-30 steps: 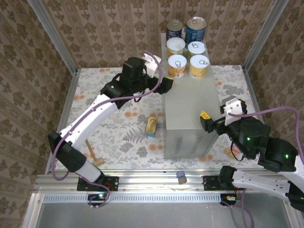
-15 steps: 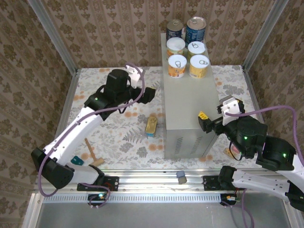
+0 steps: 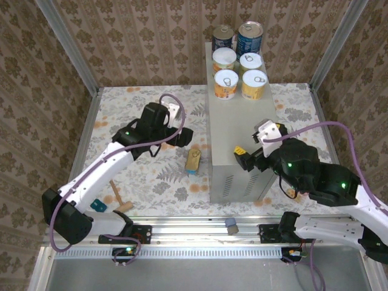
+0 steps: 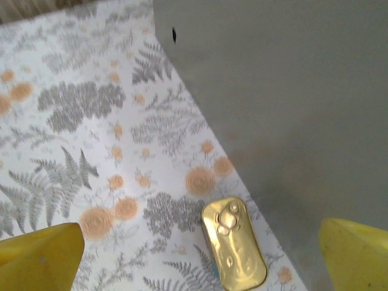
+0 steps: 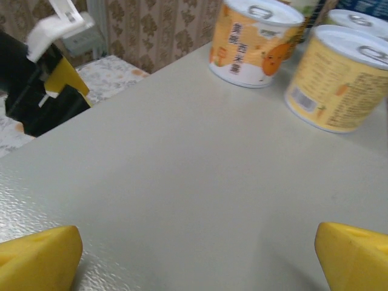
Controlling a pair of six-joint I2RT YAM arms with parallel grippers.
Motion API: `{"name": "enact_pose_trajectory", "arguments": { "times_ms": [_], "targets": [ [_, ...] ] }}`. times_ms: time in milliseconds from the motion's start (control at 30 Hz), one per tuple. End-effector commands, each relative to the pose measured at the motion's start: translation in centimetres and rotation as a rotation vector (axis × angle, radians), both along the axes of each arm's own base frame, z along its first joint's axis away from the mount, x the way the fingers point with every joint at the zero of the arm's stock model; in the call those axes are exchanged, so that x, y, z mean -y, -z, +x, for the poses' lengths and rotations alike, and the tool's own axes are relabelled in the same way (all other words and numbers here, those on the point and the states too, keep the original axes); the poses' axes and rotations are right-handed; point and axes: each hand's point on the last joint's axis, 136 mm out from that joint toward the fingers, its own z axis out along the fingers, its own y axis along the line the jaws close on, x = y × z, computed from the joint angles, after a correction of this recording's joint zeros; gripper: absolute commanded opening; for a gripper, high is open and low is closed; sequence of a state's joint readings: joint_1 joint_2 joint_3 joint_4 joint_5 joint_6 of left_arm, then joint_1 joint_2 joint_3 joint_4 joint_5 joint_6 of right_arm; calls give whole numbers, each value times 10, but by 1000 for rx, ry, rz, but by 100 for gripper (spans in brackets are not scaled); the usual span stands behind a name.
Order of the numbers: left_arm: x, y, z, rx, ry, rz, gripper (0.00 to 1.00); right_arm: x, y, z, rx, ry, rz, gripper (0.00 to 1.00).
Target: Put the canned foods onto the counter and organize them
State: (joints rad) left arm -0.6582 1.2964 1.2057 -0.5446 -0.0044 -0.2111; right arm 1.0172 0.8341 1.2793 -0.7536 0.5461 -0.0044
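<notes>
The flat gold-topped tin [image 3: 193, 160] [image 4: 234, 243] lies on the floral table beside the left wall of the counter [image 3: 239, 142]. Two dark-blue cans [image 3: 249, 37] and four yellow-labelled cans [image 3: 226, 83] [image 5: 255, 35] stand in rows at the far end of the counter's top. My left gripper [image 3: 184, 137] hangs open above the table just behind the gold tin, its yellow fingertips [image 4: 40, 259] wide apart. My right gripper [image 3: 242, 156] is open and empty over the near part of the counter's top [image 5: 182, 182].
A small wooden mallet [image 3: 120, 197] and a small teal block [image 3: 97, 205] lie on the table at the front left. A small grey block [image 3: 231, 226] sits on the front rail. Patterned walls close in the table on three sides.
My left gripper has pulled back from the counter's left edge and swung down toward the gold tin. My right gripper has moved left over the near part of the counter's top.
</notes>
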Motion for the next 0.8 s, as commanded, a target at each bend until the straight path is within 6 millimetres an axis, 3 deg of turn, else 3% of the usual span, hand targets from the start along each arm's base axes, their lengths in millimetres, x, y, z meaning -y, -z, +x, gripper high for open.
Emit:
{"name": "enact_pose_trajectory", "arguments": {
  "times_ms": [0, 400, 767],
  "targets": [
    [-5, 20, -8, -64, -32, -27, 100, -12, -3, -6, -27, -76, -3, 100],
    [10, 110, -30, -242, 8, 82, 100, -56, -8, -25, -104, -292, 53, 100],
    [36, 163, -29, -306, 3, 165, 100, -74, -12, -44, -108, -404, 45, 100]
  ]
}}
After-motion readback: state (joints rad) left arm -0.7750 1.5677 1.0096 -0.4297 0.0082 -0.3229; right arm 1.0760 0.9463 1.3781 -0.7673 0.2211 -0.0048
